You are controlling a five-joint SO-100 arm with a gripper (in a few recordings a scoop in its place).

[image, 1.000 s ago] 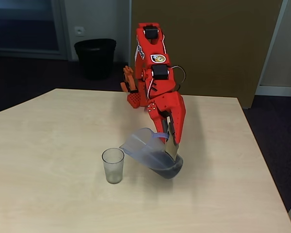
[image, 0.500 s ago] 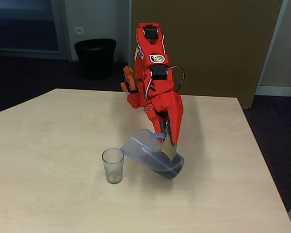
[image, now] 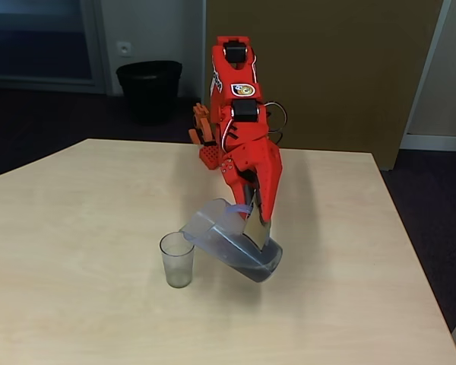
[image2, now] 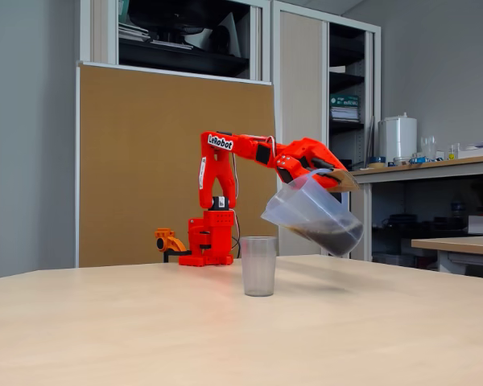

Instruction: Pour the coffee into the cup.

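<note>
The small clear plastic cup (image: 177, 258) (image2: 258, 265) stands upright on the pale wooden table (image: 76, 304), empty. Just to the right of and above it, the red arm's jaws are clamped on the handle of a translucent plastic jug (image: 232, 243) (image2: 312, 213), held airborne and tilted spout-down toward the cup, with dark coffee (image: 254, 266) (image2: 330, 239) pooled at its base.

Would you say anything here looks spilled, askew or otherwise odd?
Nothing looks spilled. The jug hangs tilted in the gripper, spout toward the cup, as pouring needs. The coffee sits low in the jug, and the cup stands upright, looking empty.
</note>
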